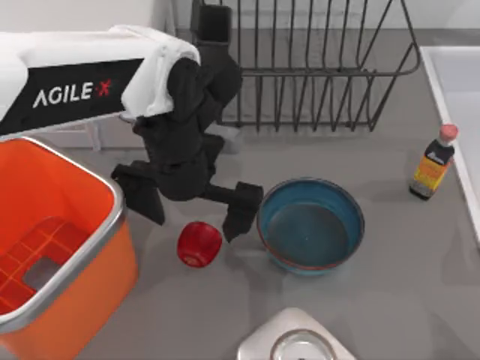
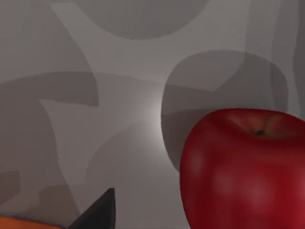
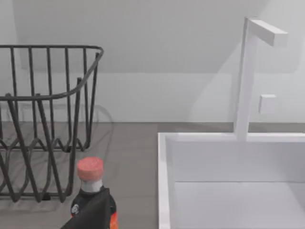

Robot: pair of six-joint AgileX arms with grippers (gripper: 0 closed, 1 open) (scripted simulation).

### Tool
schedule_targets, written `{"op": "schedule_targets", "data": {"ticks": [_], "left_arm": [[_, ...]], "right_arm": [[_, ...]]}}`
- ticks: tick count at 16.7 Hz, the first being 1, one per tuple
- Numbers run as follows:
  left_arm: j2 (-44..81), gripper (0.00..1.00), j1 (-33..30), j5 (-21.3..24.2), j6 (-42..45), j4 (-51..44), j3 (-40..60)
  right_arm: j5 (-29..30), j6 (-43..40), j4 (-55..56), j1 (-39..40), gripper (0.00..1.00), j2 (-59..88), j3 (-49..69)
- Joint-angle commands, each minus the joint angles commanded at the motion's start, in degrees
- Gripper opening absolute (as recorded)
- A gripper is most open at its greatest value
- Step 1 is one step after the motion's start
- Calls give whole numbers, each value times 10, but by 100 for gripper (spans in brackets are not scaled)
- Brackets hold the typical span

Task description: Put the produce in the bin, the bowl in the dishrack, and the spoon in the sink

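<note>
Left gripper (image 1: 191,206): I hover low over the table between the bin and the bowl, jaws spread wide and holding nothing; one finger is near the bin wall, the other just beside the bowl's rim.
Produce (image 1: 199,244): a glossy red apple on the table, just below my open fingers in the top view, not yet between them; the left wrist view puts it close and off to one side of centre.
Bin (image 1: 71,217): orange tub at the table's left, just beside the apple, its metal rim raised well above the tabletop.
Bowl (image 1: 310,225): blue-teal, upright, near the apple on its right.
Dishrack (image 1: 315,67): at the back of the table, nothing in it.
Sink (image 1: 457,97): white basin at the table's right edge, a sauce bottle (image 1: 433,163) standing beside it.
Spoon: I cannot spot it.
Right arm: parked, its camera facing the dishrack and the sink.
Risk, offset: if I close from here, I judge one pad may clip the apple's round side and roll it away.
Risk, neighbours: my wide fingers could nudge the bowl or strike the bin's rim during descent.
Risk, lift: a shallow pinch on so smooth a skin may slip before clearing the rim.
</note>
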Motion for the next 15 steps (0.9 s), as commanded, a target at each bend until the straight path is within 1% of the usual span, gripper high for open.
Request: {"op": "schedule_targets", "data": {"ticks": [9,15], "left_arm": [[36,100,-8,0,-8,82,-45],[40,100,-9,0,-9,92,-51]], "right_arm": [[0,0,0,0,100,0,0],[0,0,0,0,100,0,0]]}}
